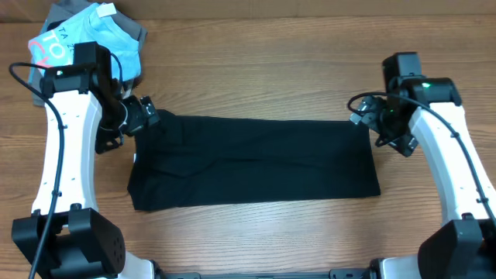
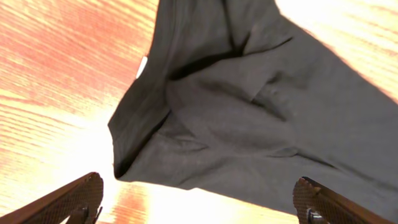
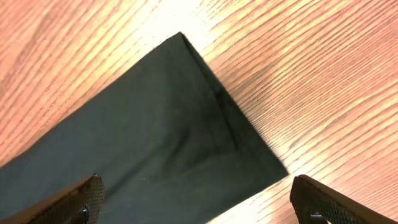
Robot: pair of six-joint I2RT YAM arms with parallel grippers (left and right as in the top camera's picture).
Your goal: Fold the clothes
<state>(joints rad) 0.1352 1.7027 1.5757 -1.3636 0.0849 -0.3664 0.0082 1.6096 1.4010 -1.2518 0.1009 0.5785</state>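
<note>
Lying flat in wide band, black shirt (image 1: 256,163) looks soft, light, limp; best pinched at end corners. Left gripper (image 1: 142,115), right gripper (image 1: 363,117) both spread, empty.

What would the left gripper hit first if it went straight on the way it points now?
Most likely the black shirt: its neck end lies straight ahead between the open fingers of the left gripper. How far off it is, the wrist view does not show.

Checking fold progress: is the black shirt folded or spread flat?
Folded. The black shirt lies as a long rectangular band with doubled layers at its ends.
</note>
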